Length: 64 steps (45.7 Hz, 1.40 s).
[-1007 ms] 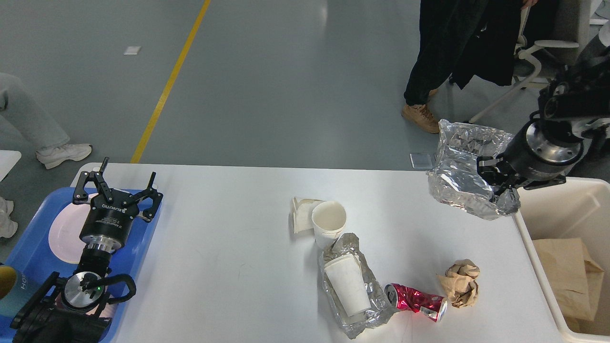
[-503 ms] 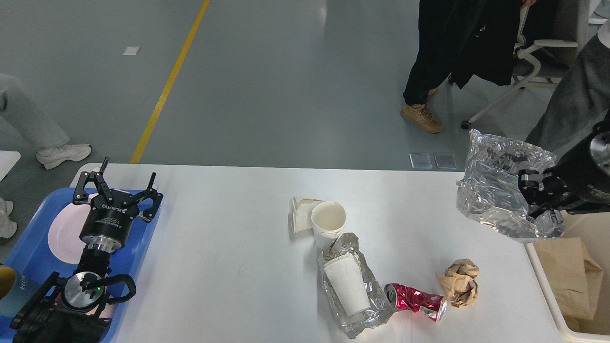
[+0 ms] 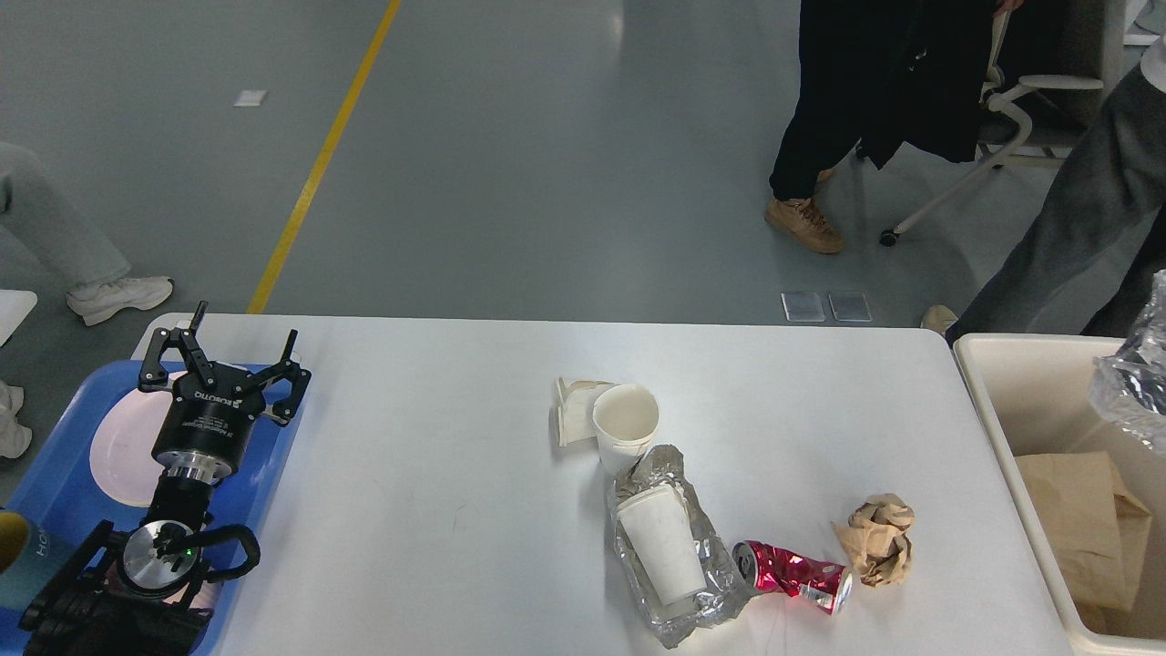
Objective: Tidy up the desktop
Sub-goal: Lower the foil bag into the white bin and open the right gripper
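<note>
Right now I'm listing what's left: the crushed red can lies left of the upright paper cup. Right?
No. The head view shows the crushed red can lying right of the upright paper cup, nearer the camera, beside the crumpled brown paper.

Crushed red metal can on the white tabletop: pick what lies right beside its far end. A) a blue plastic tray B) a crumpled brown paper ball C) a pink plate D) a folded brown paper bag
B: the crushed red metal can lies on the white tabletop with the crumpled brown paper ball just to its right.
</note>
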Each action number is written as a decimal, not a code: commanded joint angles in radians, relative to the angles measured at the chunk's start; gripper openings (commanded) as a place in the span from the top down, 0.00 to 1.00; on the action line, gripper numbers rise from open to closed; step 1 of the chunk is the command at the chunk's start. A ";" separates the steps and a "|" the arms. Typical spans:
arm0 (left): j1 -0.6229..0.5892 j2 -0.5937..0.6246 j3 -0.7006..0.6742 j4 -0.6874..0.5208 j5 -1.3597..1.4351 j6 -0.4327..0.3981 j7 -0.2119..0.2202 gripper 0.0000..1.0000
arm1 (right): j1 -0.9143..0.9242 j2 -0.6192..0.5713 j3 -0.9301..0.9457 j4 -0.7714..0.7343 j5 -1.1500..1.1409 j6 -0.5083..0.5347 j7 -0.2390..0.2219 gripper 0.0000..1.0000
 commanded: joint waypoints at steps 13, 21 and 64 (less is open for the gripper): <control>0.000 0.000 0.000 0.000 0.000 0.000 0.000 0.04 | -0.831 0.013 0.550 -0.646 0.001 -0.059 -0.001 1.00; 0.000 0.000 0.000 0.001 0.000 0.000 0.000 0.04 | -1.086 0.144 0.628 -0.897 0.004 -0.141 -0.001 1.00; 0.000 0.000 0.000 0.000 0.000 0.002 0.000 0.04 | -1.270 0.302 0.670 -1.026 0.015 -0.377 -0.041 0.22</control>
